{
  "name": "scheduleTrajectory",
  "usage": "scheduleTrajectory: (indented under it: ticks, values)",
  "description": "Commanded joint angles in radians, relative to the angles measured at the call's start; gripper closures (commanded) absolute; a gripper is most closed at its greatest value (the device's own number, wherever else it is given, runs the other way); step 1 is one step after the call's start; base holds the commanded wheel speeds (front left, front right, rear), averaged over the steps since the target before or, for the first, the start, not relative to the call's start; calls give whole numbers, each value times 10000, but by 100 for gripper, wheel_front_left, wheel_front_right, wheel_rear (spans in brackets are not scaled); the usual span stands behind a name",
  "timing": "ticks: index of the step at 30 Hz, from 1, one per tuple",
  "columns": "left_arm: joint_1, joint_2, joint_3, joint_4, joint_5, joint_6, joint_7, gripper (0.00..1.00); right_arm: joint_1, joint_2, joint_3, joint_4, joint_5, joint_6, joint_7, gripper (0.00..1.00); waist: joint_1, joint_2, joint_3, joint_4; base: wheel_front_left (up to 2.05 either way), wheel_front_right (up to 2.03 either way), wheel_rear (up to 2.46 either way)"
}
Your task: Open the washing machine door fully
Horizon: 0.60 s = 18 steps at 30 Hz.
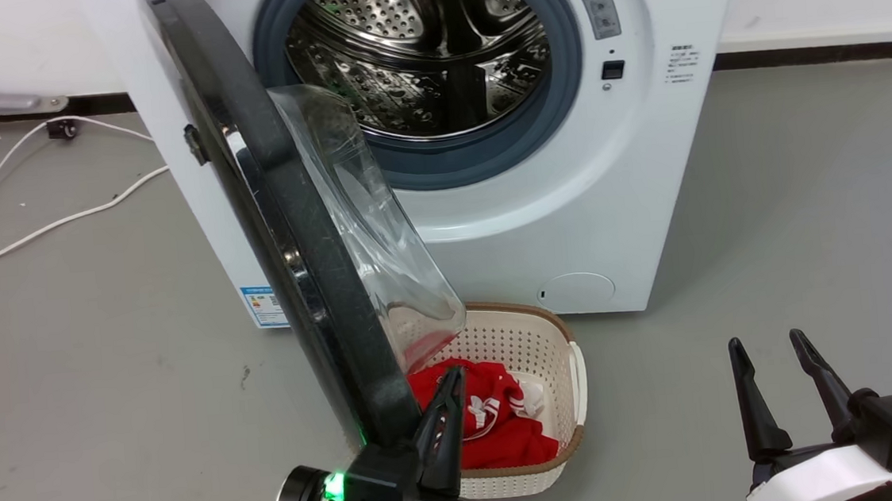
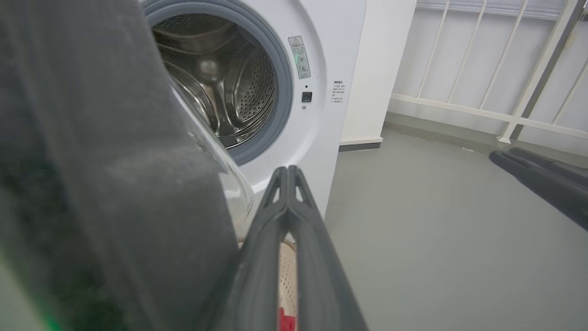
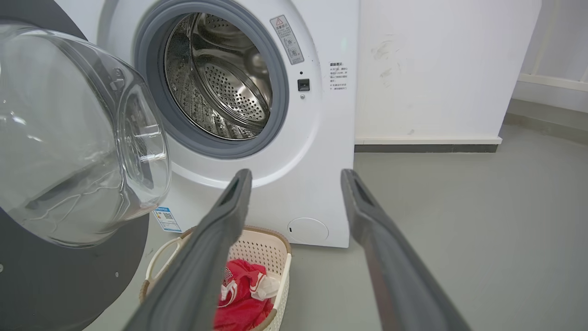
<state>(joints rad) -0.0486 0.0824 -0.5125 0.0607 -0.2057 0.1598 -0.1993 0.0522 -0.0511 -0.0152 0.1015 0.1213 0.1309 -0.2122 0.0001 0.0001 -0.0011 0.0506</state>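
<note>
The white washing machine (image 1: 571,217) stands ahead with its steel drum exposed. The washing machine door (image 1: 286,239), glossy black with a clear glass bowl (image 1: 365,233), swings out toward me, roughly edge-on in the head view. My left gripper (image 1: 452,377) is shut with nothing between its fingers, and it lies alongside the door's free edge on the inner, glass side. In the left wrist view the door (image 2: 92,161) looms at the left, right beside the shut gripper (image 2: 287,171). My right gripper (image 1: 765,339) is open, low right, away from the door. The right wrist view looks past its own gripper (image 3: 296,174) toward the machine.
A cream laundry basket (image 1: 576,383) holding a red garment (image 1: 500,429) sits on the floor before the machine, under the door's glass bowl. White cables (image 1: 38,227) trail over the grey floor at the left. A white railing (image 2: 505,69) stands to the right.
</note>
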Motion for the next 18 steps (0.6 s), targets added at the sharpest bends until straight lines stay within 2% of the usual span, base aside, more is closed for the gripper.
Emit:
scheduleTrajectory:
  ticks: [1,9,18]
  values:
    - [192,83,186,-259,-40,210,72,100,113,17,15,15,-3,-3,-46,0,-1,-1,-55,142,0,0,0]
    - [824,377,447,-1219,-18,729,445,100,125,17,80,11,76,-3,-60,0,-1,-1,-152,603,0,0,0]
    - [1687,1145,1220,-2555,152,1513,851,100,243,15,38,-53,60,-3,-61,0,-1,-1,-98,1097,0,0,0]
